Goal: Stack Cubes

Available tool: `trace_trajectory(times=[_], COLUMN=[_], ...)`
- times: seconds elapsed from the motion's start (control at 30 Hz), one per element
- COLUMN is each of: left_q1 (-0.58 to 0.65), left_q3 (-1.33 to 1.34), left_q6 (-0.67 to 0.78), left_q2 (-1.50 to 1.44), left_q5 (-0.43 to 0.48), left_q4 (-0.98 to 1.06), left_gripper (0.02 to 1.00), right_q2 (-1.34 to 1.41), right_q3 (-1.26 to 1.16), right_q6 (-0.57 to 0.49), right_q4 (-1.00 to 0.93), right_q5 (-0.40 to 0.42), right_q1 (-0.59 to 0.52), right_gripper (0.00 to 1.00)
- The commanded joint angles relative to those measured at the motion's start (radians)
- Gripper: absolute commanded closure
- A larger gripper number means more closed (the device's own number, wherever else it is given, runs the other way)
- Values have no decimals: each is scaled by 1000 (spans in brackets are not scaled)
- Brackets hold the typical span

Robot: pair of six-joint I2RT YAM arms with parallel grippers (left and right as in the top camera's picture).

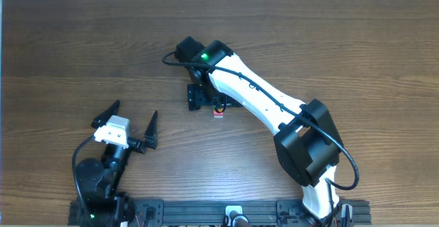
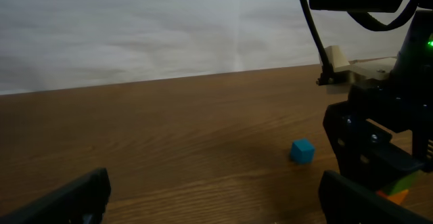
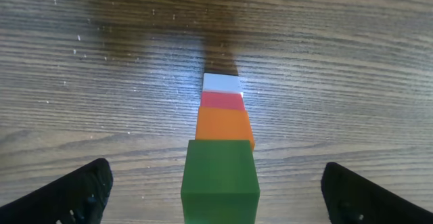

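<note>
Green cube (image 3: 220, 176) sits closest under my right wrist, topping a column of orange (image 3: 223, 126), red (image 3: 222, 100) and white (image 3: 222, 83), with white on the table (image 1: 343, 35). My right gripper (image 3: 218, 204) is spread wide, one finger on each side of the column and well clear of it, holding nothing. My left gripper (image 1: 135, 110) hangs near its own base, also spread wide and empty. From there I can see the blue cube (image 2: 302, 151) lying alone on the wood, near the column but apart from it, on the far side of my right gripper.

I judge four cubes are stacked and blue is the one left.

The risk lies in the column's height. If I lift my right arm away at a slant, a finger could clip green and tip everything. Orange looks a touch off from green, so the column may already carry a small lean. Any push would add to it.

Blue lies far enough away that open fingers coming down around it should clear the lower cubes. Setting it on green with much downward force, or off-centre, could topple the lot.
</note>
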Motion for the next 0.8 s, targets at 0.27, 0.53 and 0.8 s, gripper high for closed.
trace_trajectory(times=[0.27,0.53,0.8], left_q1=[-5,-5,-5], left_q3=[-8,-8,-8], left_q6=[17,17,18], left_q2=[-9,-9,-9], left_q5=[6,6,6], left_q4=[3,4,3], left_gripper=[18,18,20], right_q2=[-26,106,274], right_q3=[180,408,459], right_q6=[-84,-156,-153], right_q4=[-25,-116,-131], right_q5=[24,20,16], right_q1=[-82,-155,-158], right_gripper=[9,7,9])
